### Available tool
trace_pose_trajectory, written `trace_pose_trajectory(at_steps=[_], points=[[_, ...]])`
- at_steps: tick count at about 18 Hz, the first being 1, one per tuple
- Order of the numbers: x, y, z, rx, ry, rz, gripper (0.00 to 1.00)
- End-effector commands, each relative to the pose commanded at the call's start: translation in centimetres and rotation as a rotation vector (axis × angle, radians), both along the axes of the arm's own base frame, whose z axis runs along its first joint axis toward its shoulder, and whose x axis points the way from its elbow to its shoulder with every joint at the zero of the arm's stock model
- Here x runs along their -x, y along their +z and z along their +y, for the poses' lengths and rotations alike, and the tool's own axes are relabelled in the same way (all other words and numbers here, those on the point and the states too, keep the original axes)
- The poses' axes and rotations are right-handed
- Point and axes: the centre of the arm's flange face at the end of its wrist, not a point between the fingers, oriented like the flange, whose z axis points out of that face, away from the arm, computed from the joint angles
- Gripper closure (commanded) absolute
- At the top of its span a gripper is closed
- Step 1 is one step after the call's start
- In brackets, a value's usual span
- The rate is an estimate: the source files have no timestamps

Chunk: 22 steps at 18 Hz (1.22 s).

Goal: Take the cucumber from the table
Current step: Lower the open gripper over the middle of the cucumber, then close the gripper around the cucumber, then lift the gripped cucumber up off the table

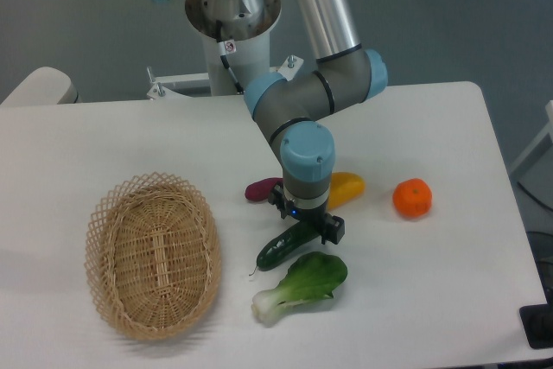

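Observation:
The dark green cucumber (282,245) lies slanted on the white table (432,283), its lower left end free and its upper right end under the arm. My gripper (304,224) has come straight down over that upper end, with one finger on each side of it. The fingertips show on both sides of the wrist, wide open, so they do not yet press on the cucumber.
A leafy bok choy (302,283) lies just below the cucumber, almost touching it. A purple sweet potato (260,188) and a yellow pepper (346,187) flank the wrist. An orange (412,198) sits to the right. A wicker basket (153,252) stands at the left.

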Motion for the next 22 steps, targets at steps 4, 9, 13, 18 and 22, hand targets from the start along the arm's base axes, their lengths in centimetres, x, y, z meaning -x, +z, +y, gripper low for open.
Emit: trace_pose_trajectory(at_steps=[4,9,13,18,22], points=[[-0.1,-0.5,0.2,0.006,-0.005,-0.005,0.25],[0.2,0.0,0.3,-0.001,-0.005,0.001,0.68],[0.3,0.2,0.3,-0.002,-0.005,0.002,0.75],[0.6,3.0,0.5,-0.024,-0.005,0.029,0.75],[-0.5,7.9,-0.2,-0.038,-0.022,0.03,0.75]])
